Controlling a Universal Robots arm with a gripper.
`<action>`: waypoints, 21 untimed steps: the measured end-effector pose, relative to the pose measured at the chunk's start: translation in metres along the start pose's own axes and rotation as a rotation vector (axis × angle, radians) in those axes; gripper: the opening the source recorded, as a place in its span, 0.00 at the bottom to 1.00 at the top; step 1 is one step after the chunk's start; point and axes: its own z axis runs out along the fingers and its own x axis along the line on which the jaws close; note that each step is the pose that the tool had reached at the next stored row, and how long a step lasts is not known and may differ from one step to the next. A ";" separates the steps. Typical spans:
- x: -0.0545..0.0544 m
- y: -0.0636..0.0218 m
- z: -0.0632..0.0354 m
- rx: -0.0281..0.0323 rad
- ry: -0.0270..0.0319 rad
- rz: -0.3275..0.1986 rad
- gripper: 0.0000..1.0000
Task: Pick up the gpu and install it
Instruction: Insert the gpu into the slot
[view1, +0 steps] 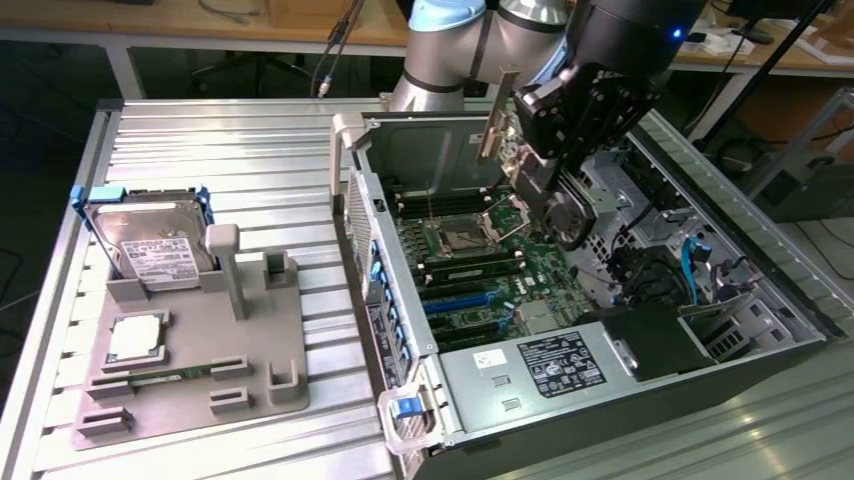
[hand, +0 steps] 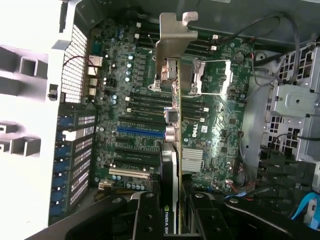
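one gpu (hand: 171, 150) clamped edge-on in the pincer (hand: 172, 207), hanging over the open case (view1: 380, 290)

nearest, the pincer's fingers (hand: 147, 212) squeeze the card's black shroud, with its silver bracket (hand: 172, 40) pointing away. beyond lie the expansion slots (hand: 140, 131) on the motherboard (hand: 125, 85), the card not yet seated. my worry: a slight tilt or offset would land the card's edge beside a slot, or the bracket could snag the case's rear wall and twist the card in the grip.

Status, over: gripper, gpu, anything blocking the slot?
Gripper shut on gpu. Card edge-on, hanging over motherboard, not seated. No obstruction seen on the slots beneath.
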 end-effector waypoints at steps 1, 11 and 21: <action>0.000 0.0000 0.0000 -0.0006 0.0001 -0.013 0.27; 0.000 0.0000 0.0000 -0.0071 0.0009 -0.176 0.27; 0.000 0.0000 0.0000 -0.0131 0.0016 -0.327 0.27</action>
